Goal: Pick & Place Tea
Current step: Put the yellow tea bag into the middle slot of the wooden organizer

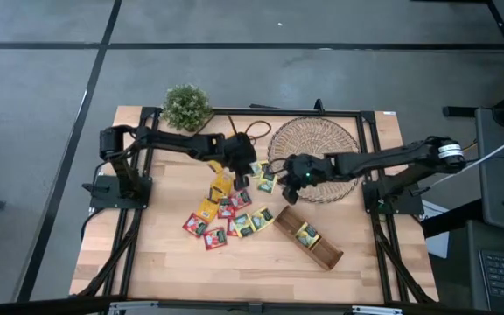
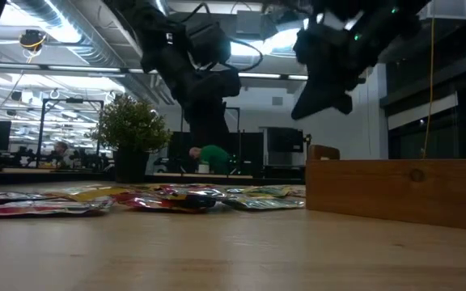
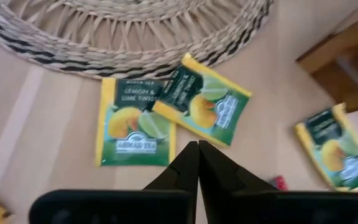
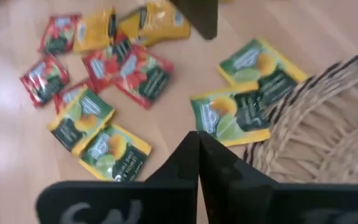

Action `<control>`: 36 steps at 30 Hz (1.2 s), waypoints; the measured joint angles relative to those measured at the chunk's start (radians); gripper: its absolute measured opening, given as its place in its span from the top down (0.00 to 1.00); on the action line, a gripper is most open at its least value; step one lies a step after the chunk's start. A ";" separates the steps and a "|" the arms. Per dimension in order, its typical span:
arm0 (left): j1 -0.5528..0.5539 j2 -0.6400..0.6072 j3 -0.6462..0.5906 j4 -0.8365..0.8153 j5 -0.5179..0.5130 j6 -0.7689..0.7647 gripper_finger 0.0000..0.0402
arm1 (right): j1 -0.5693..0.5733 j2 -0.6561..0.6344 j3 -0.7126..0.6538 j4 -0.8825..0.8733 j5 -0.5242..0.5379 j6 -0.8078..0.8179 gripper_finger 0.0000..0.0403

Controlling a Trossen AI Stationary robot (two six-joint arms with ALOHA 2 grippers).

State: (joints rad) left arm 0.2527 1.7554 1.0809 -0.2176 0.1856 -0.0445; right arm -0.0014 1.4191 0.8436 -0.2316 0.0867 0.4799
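- The left fingers [image 3: 197,163] were clenched together with nothing between them, poised above the worktop [image 1: 261,262].
- Just ahead of their tips lay 2 green tea sachets [image 3: 173,115], overlapping, close to the edge of the round woven mat [image 3: 135,31].
- The right fingers [image 4: 197,155] were likewise clenched and empty, with the same 2 sachets just beyond them.
- More red, yellow and green sachets [image 1: 226,214] lay scattered near both fingers.
- 1 sachet sat in the wooden tray [image 1: 322,254].

Tea sachets [image 1: 226,214] left of tray [image 1: 322,254]
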 joint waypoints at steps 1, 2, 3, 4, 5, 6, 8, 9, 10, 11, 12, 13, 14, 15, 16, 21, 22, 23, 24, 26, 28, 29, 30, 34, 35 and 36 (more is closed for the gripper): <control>0.007 0.000 0.000 0.000 0.019 -0.009 0.97 | -0.004 0.017 0.000 0.003 -0.014 -0.002 0.98; 0.012 0.000 0.000 0.005 0.035 -0.017 0.97 | -0.007 0.035 0.000 0.005 -0.023 -0.002 0.98; 0.014 0.000 0.000 0.015 0.046 -0.018 0.97 | -0.011 0.051 0.000 0.006 -0.035 0.001 0.97; 0.015 0.001 0.000 0.021 0.055 -0.017 0.97 | -0.012 0.070 0.000 0.003 -0.039 0.002 0.97; 0.015 0.003 0.000 0.029 0.067 -0.015 0.97 | -0.012 0.088 0.000 0.007 -0.040 0.006 0.98; 0.015 0.007 0.000 0.041 0.081 -0.014 0.97 | -0.012 0.104 0.000 0.011 -0.045 0.007 0.99; 0.016 0.013 0.000 0.060 0.086 -0.019 0.96 | -0.012 0.137 0.000 0.025 -0.063 0.008 0.99; 0.016 0.019 0.000 0.074 0.086 -0.020 0.96 | -0.012 0.153 0.000 0.046 -0.073 0.010 0.99; 0.016 0.027 0.000 0.082 0.087 -0.020 0.94 | -0.012 0.166 0.000 0.056 -0.089 0.010 0.98; 0.016 0.035 0.000 0.083 0.086 -0.021 0.93 | -0.012 0.179 0.000 0.075 -0.100 0.010 0.98; 0.016 0.044 0.000 0.082 0.085 -0.021 0.91 | -0.013 0.193 0.000 0.099 -0.116 0.009 0.98; 0.016 0.055 0.000 0.086 0.083 -0.021 0.89 | -0.014 0.205 0.000 0.110 -0.127 0.009 0.98; 0.016 0.066 0.000 0.093 0.080 -0.021 0.87 | -0.016 0.216 0.000 0.119 -0.145 0.009 0.99; 0.018 0.073 0.000 0.093 0.080 -0.021 0.85 | -0.020 0.226 0.000 0.132 -0.163 0.009 0.99; 0.021 0.081 0.000 0.096 0.080 -0.021 0.82 | -0.024 0.235 0.000 0.144 -0.184 0.009 0.99; 0.040 0.108 -0.001 0.172 0.071 -0.039 0.72 | -0.049 0.284 0.004 0.168 -0.231 0.007 0.99; 0.043 0.108 0.000 0.187 0.063 -0.039 0.70 | -0.055 0.294 0.008 0.166 -0.240 0.004 0.98; 0.046 0.108 0.000 0.195 0.054 -0.039 0.68 | -0.059 0.305 0.017 0.166 -0.244 -0.005 0.98; 0.050 0.108 0.000 0.201 0.041 -0.039 0.67 | -0.063 0.315 0.026 0.170 -0.245 -0.014 0.98; 0.057 0.109 0.000 0.210 0.020 -0.039 0.65 | -0.074 0.331 0.042 0.168 -0.245 -0.020 0.98; 0.060 0.109 0.000 0.211 0.018 -0.043 0.63 | -0.083 0.350 0.059 0.165 -0.246 -0.028 0.98; 0.060 0.109 0.000 0.210 0.016 -0.048 0.63 | -0.088 0.359 0.067 0.154 -0.245 -0.033 0.98; 0.060 0.109 0.000 0.209 0.016 -0.049 0.62 | -0.091 0.369 0.074 0.144 -0.241 -0.037 0.98; 0.057 0.109 0.000 0.211 0.016 -0.070 0.62 | -0.102 0.420 0.094 0.130 -0.241 -0.035 0.98; 0.056 0.109 0.000 0.211 0.016 -0.085 0.62 | -0.103 0.432 0.100 0.130 -0.244 -0.031 0.98; 0.054 0.109 0.000 0.211 0.017 -0.098 0.62 | -0.102 0.442 0.107 0.133 -0.242 -0.028 0.98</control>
State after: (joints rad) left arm 0.3067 1.8641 1.0813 -0.0064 0.2024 -0.1422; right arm -0.1036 1.8613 0.9505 -0.0984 -0.1555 0.4520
